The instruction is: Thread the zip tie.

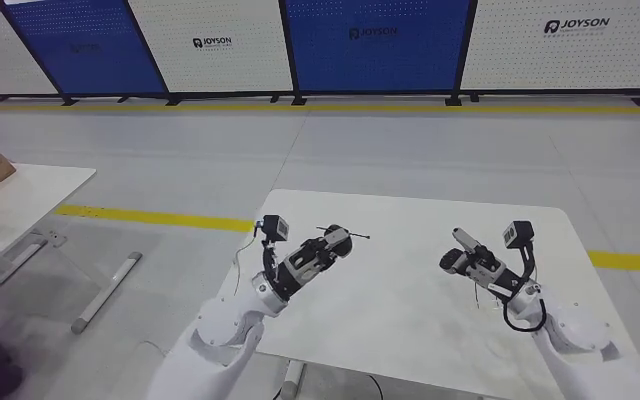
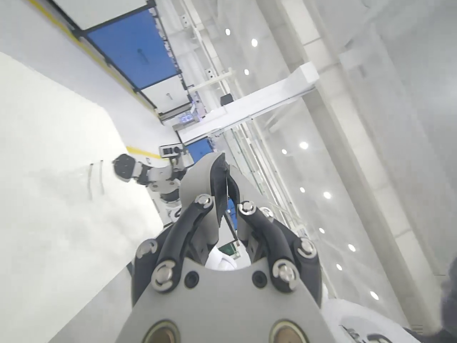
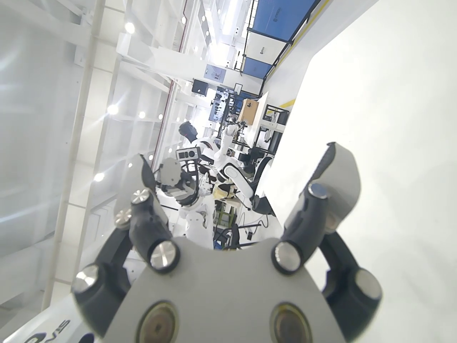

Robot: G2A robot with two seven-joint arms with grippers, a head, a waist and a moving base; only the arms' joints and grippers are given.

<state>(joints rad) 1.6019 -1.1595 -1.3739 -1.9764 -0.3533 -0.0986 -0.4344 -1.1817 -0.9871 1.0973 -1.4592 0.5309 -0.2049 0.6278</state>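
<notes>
left claw (image 2: 221, 169) grips zip tie (image 1: 360, 236) above table (image 1: 400, 300).
threading not begun; my wide right claw (image 3: 239, 155) should next meet it.

A grey polished floor (image 1: 300, 150) was crossed by a yellow painted line (image 1: 150, 217); blue and white partition panels (image 1: 380, 60) stood behind, and round ceiling lights (image 2: 303, 145) shone overhead.

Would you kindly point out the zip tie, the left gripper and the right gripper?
zip tie (image 1: 356, 235), top view, on its free end.
left gripper (image 2: 219, 165), left wrist view, between its shut fingertips.
right gripper (image 3: 239, 155), right wrist view, midway between its open fingertips.
</notes>
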